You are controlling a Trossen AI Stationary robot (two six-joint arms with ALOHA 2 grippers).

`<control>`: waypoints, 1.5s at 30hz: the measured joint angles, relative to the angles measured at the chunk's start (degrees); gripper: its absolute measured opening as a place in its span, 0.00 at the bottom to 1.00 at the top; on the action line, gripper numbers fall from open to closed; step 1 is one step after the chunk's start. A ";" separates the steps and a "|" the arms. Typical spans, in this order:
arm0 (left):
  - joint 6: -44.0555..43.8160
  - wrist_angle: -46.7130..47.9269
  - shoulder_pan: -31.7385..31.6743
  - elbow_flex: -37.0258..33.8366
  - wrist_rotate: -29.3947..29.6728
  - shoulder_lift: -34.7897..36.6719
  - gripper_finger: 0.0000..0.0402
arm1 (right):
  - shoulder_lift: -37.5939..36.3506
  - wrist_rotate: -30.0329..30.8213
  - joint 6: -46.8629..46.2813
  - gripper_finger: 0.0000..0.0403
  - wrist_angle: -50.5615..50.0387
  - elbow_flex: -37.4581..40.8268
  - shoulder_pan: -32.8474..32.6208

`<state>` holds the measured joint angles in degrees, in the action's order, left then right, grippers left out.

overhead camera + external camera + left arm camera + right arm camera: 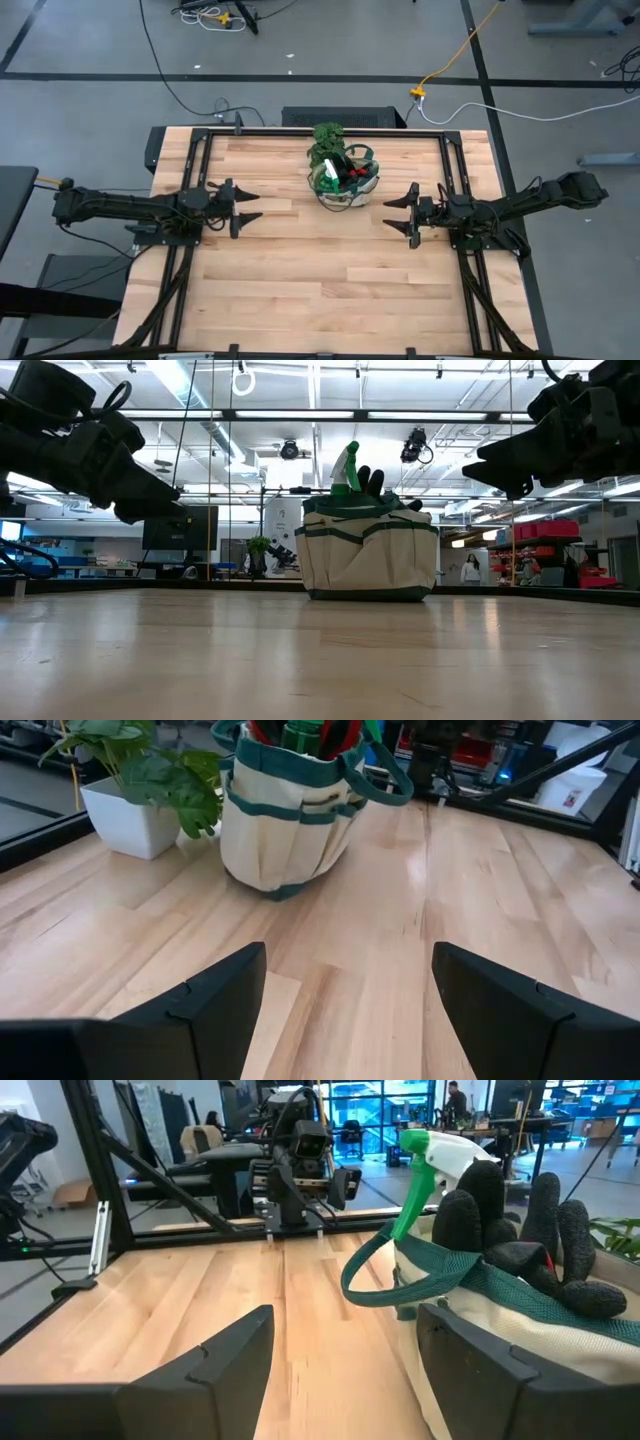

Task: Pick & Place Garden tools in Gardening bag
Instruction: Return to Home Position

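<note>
Here, above the worktop (320, 290), the left pincer (252, 206) and the right pincer (392, 213) are held off the wood, each spread wide and empty, pointed toward one another. Farther back, between them, the gardening bag (370, 555) is set upright; the green spray bottle (440, 1152) and gloves (540, 1230) are seen sticking out of its top. Just behind it a potted plant (327, 140) is placed.

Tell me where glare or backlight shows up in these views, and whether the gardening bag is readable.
High view: even light, no glare on the table. Low view: bright ceiling lights behind, yet the gardening bag reads clearly. Left wrist view: a pale sheen on the wood beside the bag. Right wrist view: bright room behind the spray bottle; gloves look dark.
</note>
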<state>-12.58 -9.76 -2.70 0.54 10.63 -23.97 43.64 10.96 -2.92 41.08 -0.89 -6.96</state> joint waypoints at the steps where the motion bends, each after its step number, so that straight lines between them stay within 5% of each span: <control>1: 0.00 0.03 0.00 -0.01 0.01 0.00 0.72 | 0.00 0.00 0.00 0.61 0.00 0.00 0.00; 7: 0.00 0.08 0.00 -0.02 0.02 0.00 0.73 | -1.25 0.04 0.10 0.61 -1.93 -0.02 0.01; 15: 0.11 0.64 0.04 -0.06 0.04 2.50 0.73 | -16.57 0.09 0.59 0.61 -5.85 -0.11 0.07; 30: 0.11 0.62 -0.39 -0.07 0.04 23.30 0.73 | -43.42 0.13 0.61 0.61 -6.03 -0.11 0.07; 45: 0.11 -0.67 -0.54 -0.09 0.04 23.87 0.73 | -43.18 0.57 0.44 0.61 -5.24 -0.07 0.33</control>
<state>-12.47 -10.43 -3.24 0.45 10.68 -0.10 0.46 11.53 -2.48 35.84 -0.95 -6.63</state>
